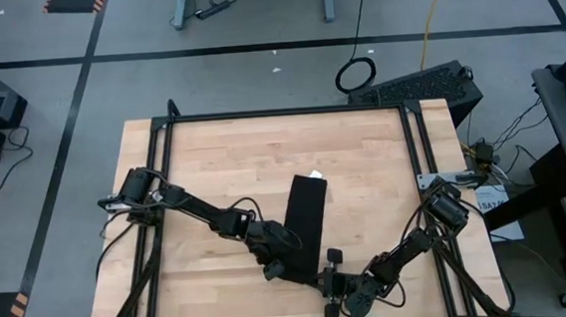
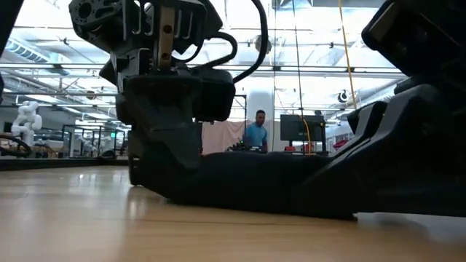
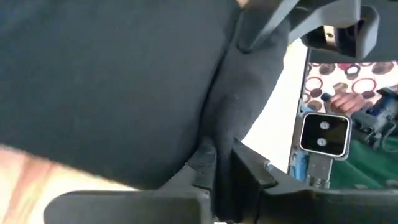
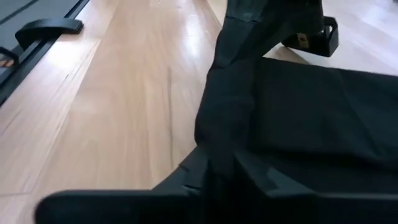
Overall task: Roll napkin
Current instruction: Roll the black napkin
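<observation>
Both hands, left hand [image 1: 273, 270] and right hand [image 1: 328, 275], pinch napkin [image 1: 304, 222] near edge; roll evenly, keeping corners level.

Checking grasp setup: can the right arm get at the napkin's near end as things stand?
Likely yes: the right gripper is already at the napkin, closed on its near edge, opposite the left gripper; nothing blocks it.

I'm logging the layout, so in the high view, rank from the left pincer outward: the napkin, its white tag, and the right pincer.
From the left pincer:
1. Napkin, its near end pinched in that pincer.
2. Right pincer, at the same end's other corner.
3. White tag, at the napkin's far end.
</observation>
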Motion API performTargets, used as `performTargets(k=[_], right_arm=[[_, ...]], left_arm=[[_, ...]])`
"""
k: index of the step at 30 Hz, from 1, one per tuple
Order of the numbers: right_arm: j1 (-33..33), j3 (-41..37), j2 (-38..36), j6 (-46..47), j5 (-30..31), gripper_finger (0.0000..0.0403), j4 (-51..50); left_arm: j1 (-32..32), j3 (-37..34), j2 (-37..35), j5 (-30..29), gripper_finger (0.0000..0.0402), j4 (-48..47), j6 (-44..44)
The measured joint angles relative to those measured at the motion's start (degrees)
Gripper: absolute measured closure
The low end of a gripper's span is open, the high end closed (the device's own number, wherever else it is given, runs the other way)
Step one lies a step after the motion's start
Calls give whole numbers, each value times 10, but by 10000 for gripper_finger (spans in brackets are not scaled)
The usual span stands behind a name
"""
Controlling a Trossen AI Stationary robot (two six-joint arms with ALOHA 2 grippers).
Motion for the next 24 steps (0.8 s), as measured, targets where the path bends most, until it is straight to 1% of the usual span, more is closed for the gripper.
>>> performTargets(k=[2,5,9,11,13,15,17,18,20,24], right_arm=[[0,0,0,16,0,377,-1],[0,1,-1,49,-3,395,-12],[0,1,-2,92,-9,391,-27],[0,1,-2,102,-9,389,-28],[0,1,-2,115,-10,389,-30],[-2,1,-2,133,-10,391,-31],[-4,1,-3,155,-13,393,-37],[-4,1,-3,164,-14,393,-38],[-6,1,-3,179,-18,393,-45],[-9,1,-3,196,-24,393,-52]], left_arm=[[-4,0,-3,-3,348,6,25],[-7,0,-8,-9,299,7,53],[-6,0,-22,-10,231,-8,89],[-6,0,-39,-10,204,-43,112],[-7,0,-56,-10,185,-57,139],[-11,-3,-86,-21,175,-92,179],[-27,-3,-110,-60,173,-102,223],[-41,-4,-122,-98,172,-109,254],[-75,-6,-137,-191,172,-111,306],[-150,-6,-129,-350,172,-92,393]])
